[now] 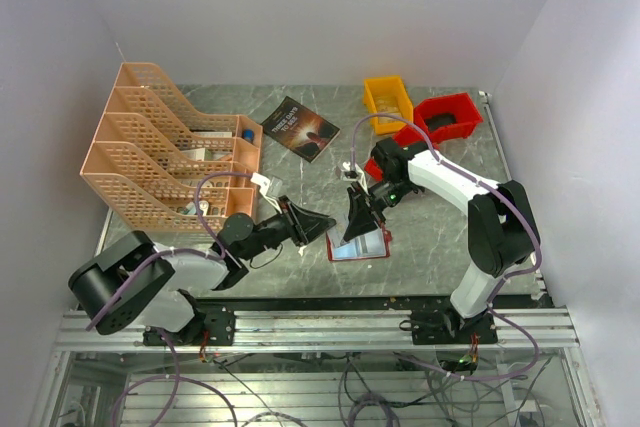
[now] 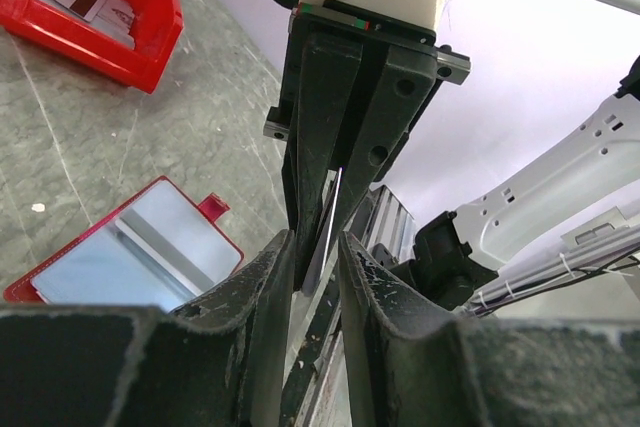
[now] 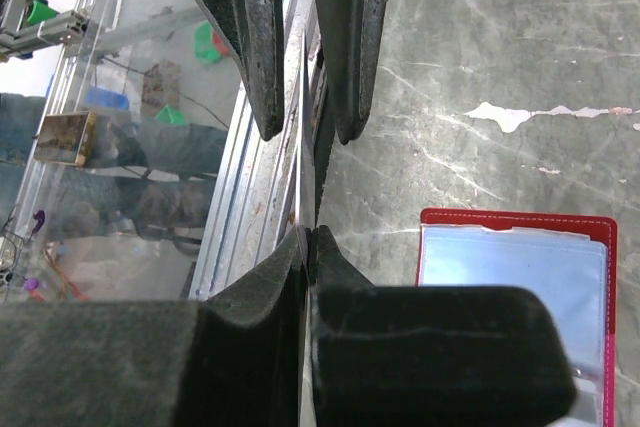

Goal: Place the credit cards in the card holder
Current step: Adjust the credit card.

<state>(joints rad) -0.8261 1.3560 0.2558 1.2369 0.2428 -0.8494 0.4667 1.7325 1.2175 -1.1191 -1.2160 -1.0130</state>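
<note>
From above, the left gripper [image 1: 318, 222] and right gripper [image 1: 355, 227] meet tip to tip over the near middle of the table [image 1: 300, 272]. The holder [image 1: 362, 246] lies open just below the right gripper, its pale pockets up. Farther back are a red bin [image 1: 445, 117], a yellow bin [image 1: 387, 102], a book [image 1: 300, 128] and an orange file rack [image 1: 160, 147].

In the left wrist view, the right gripper [image 2: 332, 197] comes down from above with its fingers pressed onto a thin card [image 2: 328, 222], seen edge-on. The card's lower end sits in the gap between the left gripper's [image 2: 315, 247] fingers [image 2: 268, 277], which stand apart on either side of it. I cannot tell whether they touch it. The holder [image 2: 130, 257] lies open on the table to the left, and the red bin [image 2: 130, 57] behind it has cards inside.

In the right wrist view, the right gripper [image 3: 308, 247] pinches the card [image 3: 303, 182] between closed fingers. The card runs up between the left gripper's [image 3: 305, 97] spread fingers [image 3: 250, 47]. The holder [image 3: 520, 267] lies open on the table at lower right.
</note>
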